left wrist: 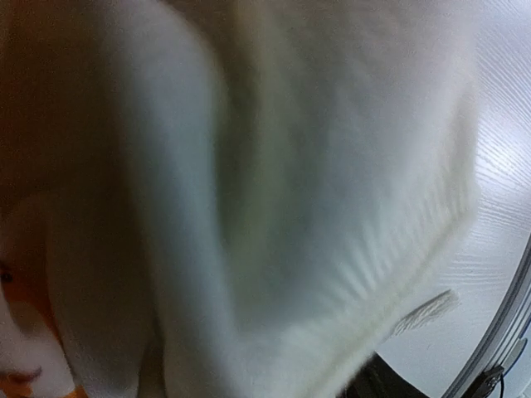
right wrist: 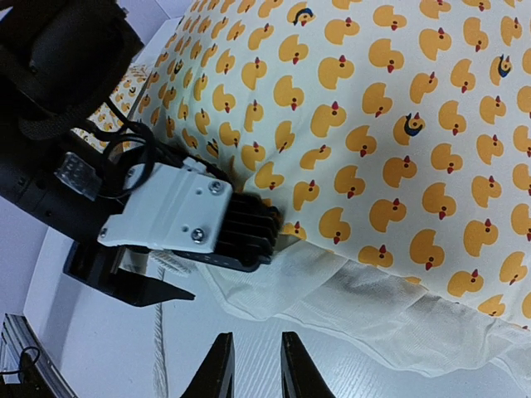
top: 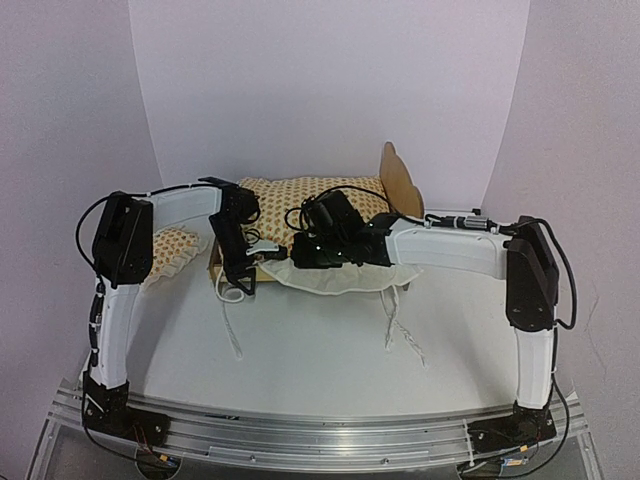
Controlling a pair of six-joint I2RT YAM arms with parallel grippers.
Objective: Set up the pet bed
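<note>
Left of frame: pillow (top: 170,250). Left gripper (top: 238,280) at cushion (top: 320,192) edge, own view smothered by white fabric; just over half open, whether moving cannot tell. Centre: right gripper (right wrist: 255,342) narrow, empty. Centre-right: pet bed (top: 402,182) under cushion; probably light, stiff plywood; grasp headboard rim.

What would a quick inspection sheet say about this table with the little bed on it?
Surface: white table, faint wood grain.
Job's things: pet bed, headboard toward the right arm; duck-print mattress cushion on it, near edge overhanging, ties trailing; ruffled pillow beside its left end.
Clutter: nothing seen.
Grippers: left gripper at the cushion's near edge, grip unclear; right gripper, fingers slightly apart, empty.
Cables: black cables looping along both arms.
Surroundings: plain white backdrop; metal rail in front.
</note>
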